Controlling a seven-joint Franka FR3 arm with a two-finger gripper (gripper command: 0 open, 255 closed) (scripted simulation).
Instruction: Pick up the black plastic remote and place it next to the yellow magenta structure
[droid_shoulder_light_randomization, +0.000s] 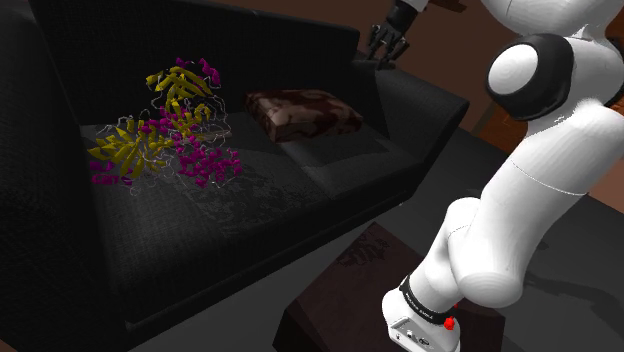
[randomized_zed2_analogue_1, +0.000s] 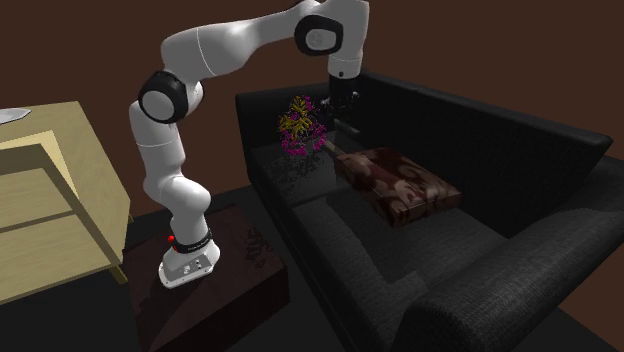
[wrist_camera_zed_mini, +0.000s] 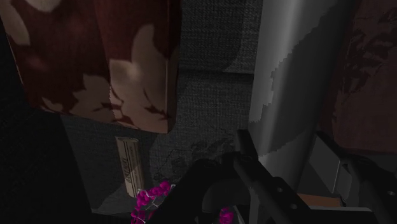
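Observation:
The yellow and magenta structure (droid_shoulder_light_randomization: 165, 125) stands on the black sofa's (droid_shoulder_light_randomization: 300, 180) seat at the shoulder view's left; it also shows as the yellow and magenta structure (randomized_zed2_analogue_1: 300, 128) by the backrest. My gripper (droid_shoulder_light_randomization: 383, 50) hangs above the sofa's seat, shut on the black remote (droid_shoulder_light_randomization: 366, 62). In the second exterior view the gripper (randomized_zed2_analogue_1: 345, 112) is just right of the structure, with the remote (randomized_zed2_analogue_1: 350, 126) slanting below it. In the wrist view the remote (wrist_camera_zed_mini: 254, 159) lies as a dark bar across the gripper (wrist_camera_zed_mini: 273, 184), above the seat and some magenta parts (wrist_camera_zed_mini: 149, 198).
A brown patterned cushion (droid_shoulder_light_randomization: 303, 112) lies on the middle of the seat, close to the structure. A pale oblong thing (wrist_camera_zed_mini: 130, 165) rests on the seat below the cushion (wrist_camera_zed_mini: 95, 57). My stand (droid_shoulder_light_randomization: 340, 295) is in front of the sofa. A wooden table (randomized_zed2_analogue_1: 50, 180) stands far left.

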